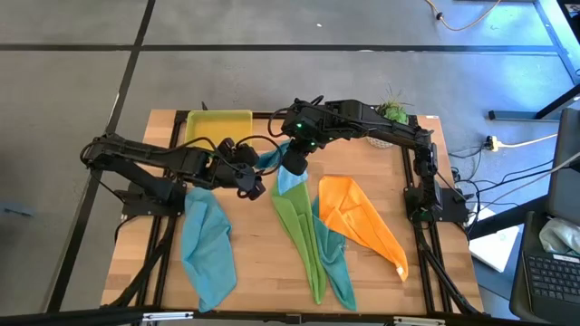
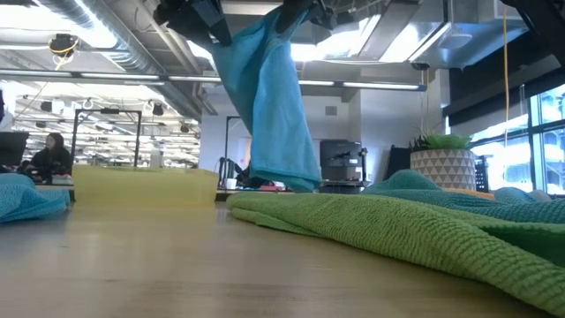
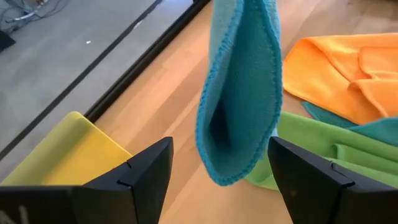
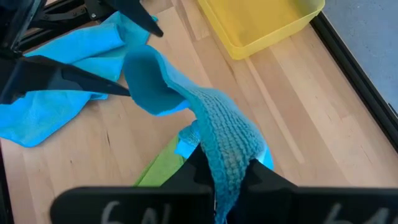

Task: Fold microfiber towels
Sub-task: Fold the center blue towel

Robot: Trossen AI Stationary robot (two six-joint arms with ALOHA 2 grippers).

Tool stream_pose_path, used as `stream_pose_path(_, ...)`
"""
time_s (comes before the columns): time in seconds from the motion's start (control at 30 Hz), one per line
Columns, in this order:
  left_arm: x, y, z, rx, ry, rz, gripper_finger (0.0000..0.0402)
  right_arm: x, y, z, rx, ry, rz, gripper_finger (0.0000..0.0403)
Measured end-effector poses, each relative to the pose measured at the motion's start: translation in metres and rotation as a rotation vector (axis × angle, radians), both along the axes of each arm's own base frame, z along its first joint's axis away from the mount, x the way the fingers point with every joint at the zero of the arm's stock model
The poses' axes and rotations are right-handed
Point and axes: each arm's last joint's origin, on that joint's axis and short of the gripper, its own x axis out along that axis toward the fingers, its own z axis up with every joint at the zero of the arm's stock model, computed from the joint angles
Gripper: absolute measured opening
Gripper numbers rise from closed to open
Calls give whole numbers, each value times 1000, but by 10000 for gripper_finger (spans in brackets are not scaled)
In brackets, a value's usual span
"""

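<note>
Your soft light blue microfiber towel is up in the air, hanging off the wooden table near its back middle, and your right gripper is clamped tight on its top edge. Look at the right wrist view: the knit fabric is pinched right between those dark fingers.

Your left gripper sits just beside the dangling cloth with its jaws spread wide, holding nothing; the towel's lower fold hangs between its fingertips, not touching as far as you can see.

Below, the lime green towel lies stretched out with the teal towel partly under it, the orange towel on its right. The second light blue towel lies crumpled on the left. The yellow-green rectangular plastic tray sits at the back left.
</note>
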Motion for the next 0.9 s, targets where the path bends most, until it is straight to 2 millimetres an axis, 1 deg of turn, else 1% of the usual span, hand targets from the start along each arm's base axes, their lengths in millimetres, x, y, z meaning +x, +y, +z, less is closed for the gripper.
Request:
stream_pose_path(0.2, 8, -3, -11, -28, 61, -28, 248, 0, 0, 0, 0, 1, -1, 8)
stream_pose_path(0.27, 13, -6, -18, -29, 89, -36, 236, 0, 0, 0, 4, 0, -6, 8)
stream_pose_path(0.4, 18, -10, -24, -39, 90, -21, 198, 0, 0, 0, 11, -3, -17, 8)
stream_pose_path(0.53, 19, -10, -24, -52, 63, 8, 173, 0, 0, 0, 12, -3, -18, 8)
stream_pose_path(0.73, 19, -8, -23, -39, 58, 23, 169, 0, 0, 0, 13, -3, -19, 8)
stream_pose_path(0.9, 19, -12, -23, -45, 59, 7, 160, 0, 0, 0, 12, -2, -19, 8)
